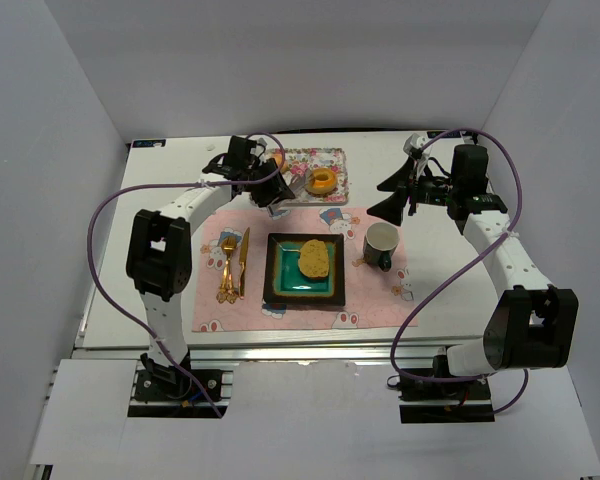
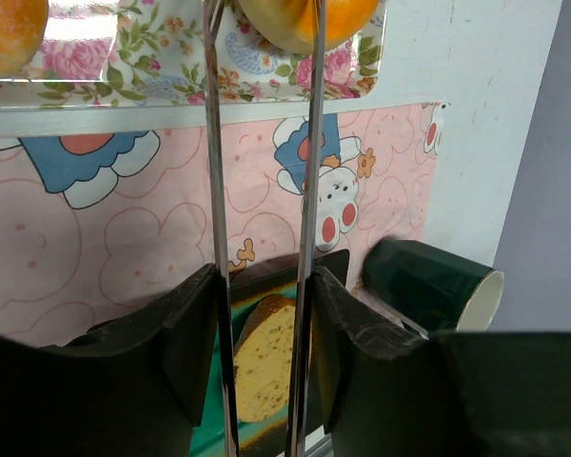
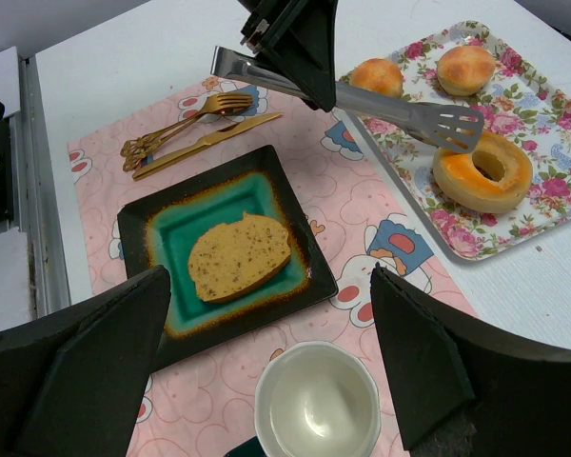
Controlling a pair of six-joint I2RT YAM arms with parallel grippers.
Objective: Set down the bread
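My left end effector (image 1: 263,190) is pressed onto the tongs (image 3: 390,109), beyond the far edge of the plate (image 3: 143,224). My right end effector (image 1: 388,196) is spread wide, just right of the plate. The bread (image 3: 240,257) lies on the plate.

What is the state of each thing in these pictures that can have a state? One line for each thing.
bread slice: lying flat on the plate, no gripper on it.
plate: holds only the bread slice.
cup: upright, empty.
tongs: held by the left gripper, tips empty, over the tray.
left gripper: shut on the tongs.
right gripper: open, empty.
doughnut: lying on the tray.
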